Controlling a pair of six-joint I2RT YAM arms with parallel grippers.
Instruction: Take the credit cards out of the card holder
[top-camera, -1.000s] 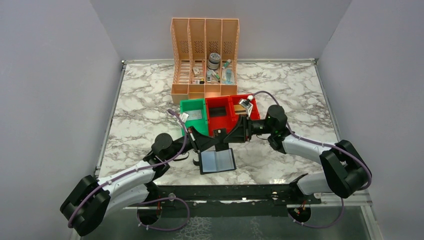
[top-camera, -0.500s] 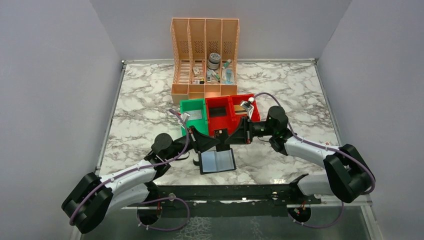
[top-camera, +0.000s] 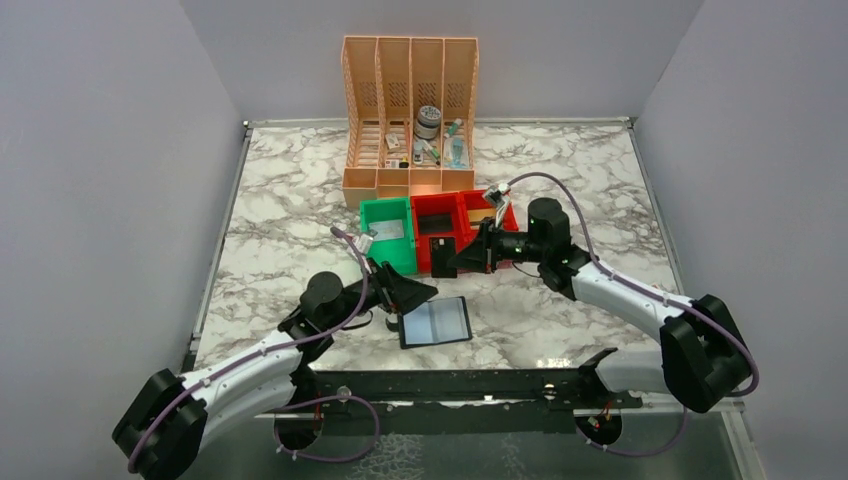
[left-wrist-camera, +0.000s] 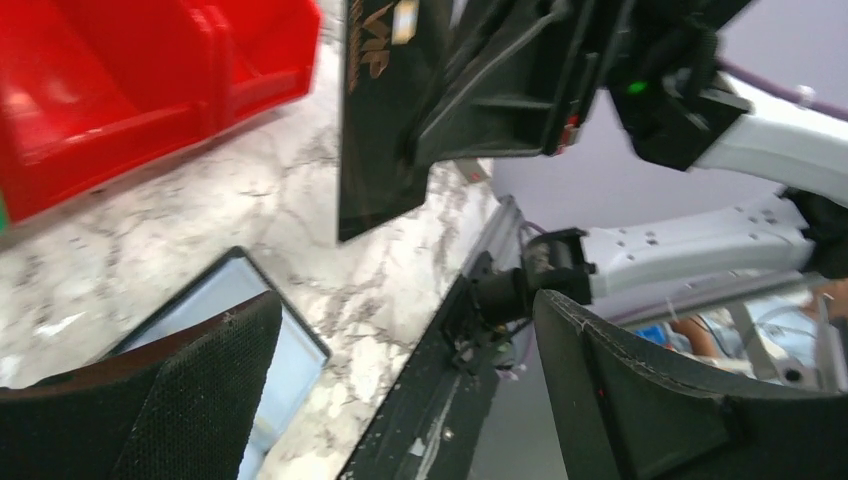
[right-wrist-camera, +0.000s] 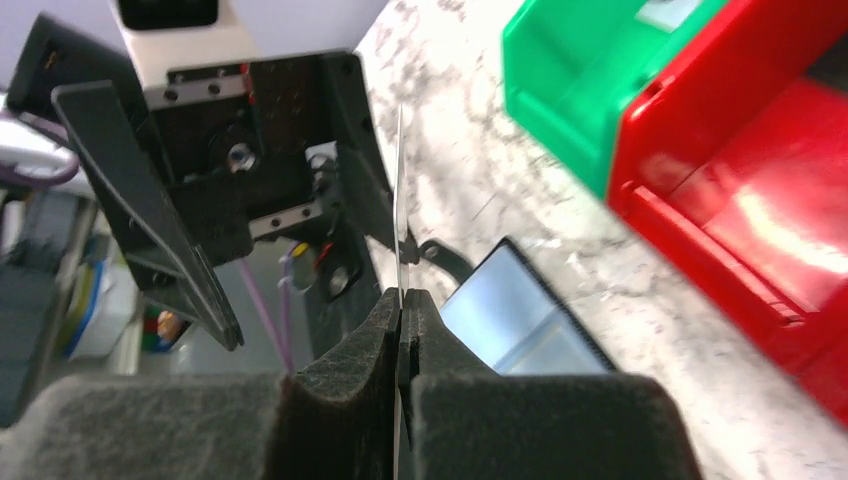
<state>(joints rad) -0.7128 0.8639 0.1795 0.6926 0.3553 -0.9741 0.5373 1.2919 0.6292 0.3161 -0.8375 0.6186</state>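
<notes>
The card holder (top-camera: 437, 322) lies open on the marble, pale blue lining up, also showing in the left wrist view (left-wrist-camera: 292, 352) and the right wrist view (right-wrist-camera: 512, 322). My right gripper (top-camera: 462, 258) is shut on a dark grey credit card (top-camera: 443, 255), held upright on edge above the table just in front of the red bin. That card hangs in the left wrist view (left-wrist-camera: 385, 110) and stands edge-on between the pads (right-wrist-camera: 400, 200) in the right wrist view. My left gripper (top-camera: 415, 295) is open, empty, a little apart from the card and above the holder's left end. Another credit card, pale silver, lies in the green bin.
A green bin (top-camera: 390, 232) and a red two-part bin (top-camera: 445, 228) stand behind the grippers, with some items inside. A peach file organiser (top-camera: 410, 110) with small items stands further back. The black mounting rail (top-camera: 450, 385) runs along the near edge.
My left gripper opened, let go of the dark card and drew back toward the near left. The right gripper closed on the card and carried it slightly away toward the red bin.
</notes>
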